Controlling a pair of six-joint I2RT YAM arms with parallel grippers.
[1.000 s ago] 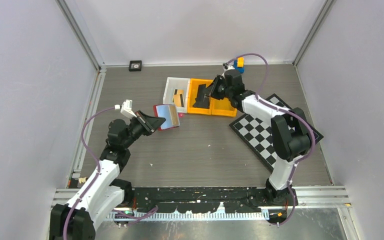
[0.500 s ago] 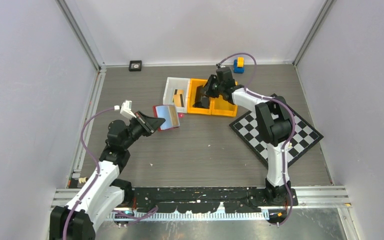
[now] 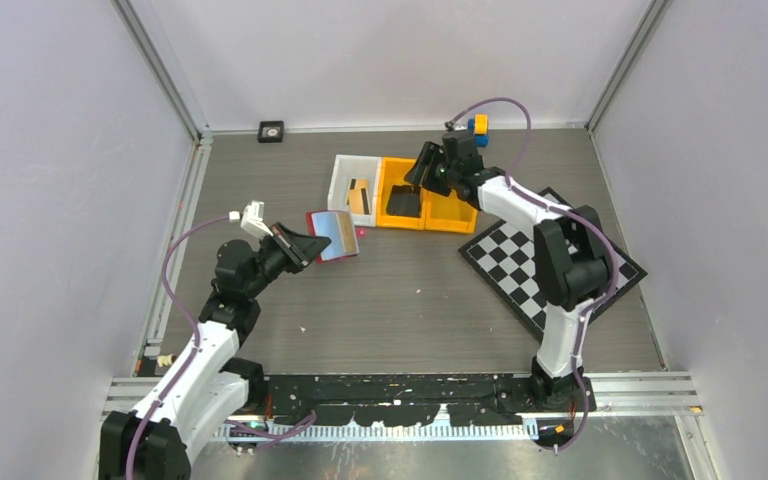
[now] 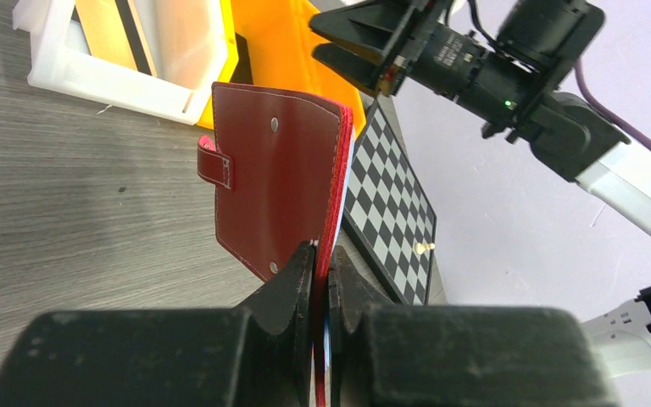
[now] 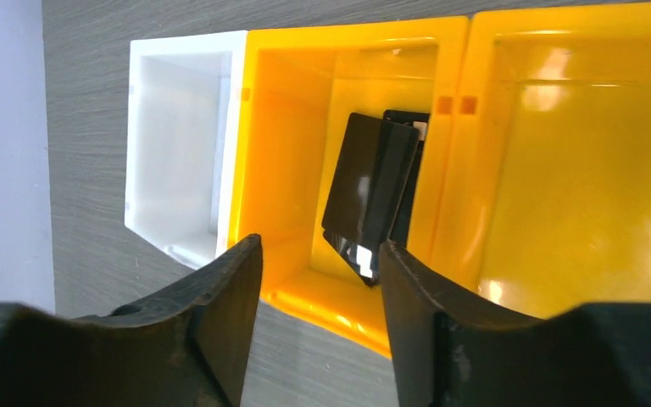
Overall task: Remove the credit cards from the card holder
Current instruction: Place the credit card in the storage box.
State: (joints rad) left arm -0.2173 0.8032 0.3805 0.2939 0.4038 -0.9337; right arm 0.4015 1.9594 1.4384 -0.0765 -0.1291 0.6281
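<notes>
Red stitched leathery card holder [image 4: 280, 182]

Smooth leathery card holder [image 4: 280, 182]

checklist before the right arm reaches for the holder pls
1. left gripper shut on holder: ok, the fingers pinch its near edge.
2. right gripper open and empty: ok, nothing sits between its fingers.
3. dark cards inside the orange bin: ok, they lean on its wall, apart from the gripper.
4. tan card inside the white bin: ok.
5. cards left in the holder: cannot tell, the top view shows only pale sleeves.
</notes>
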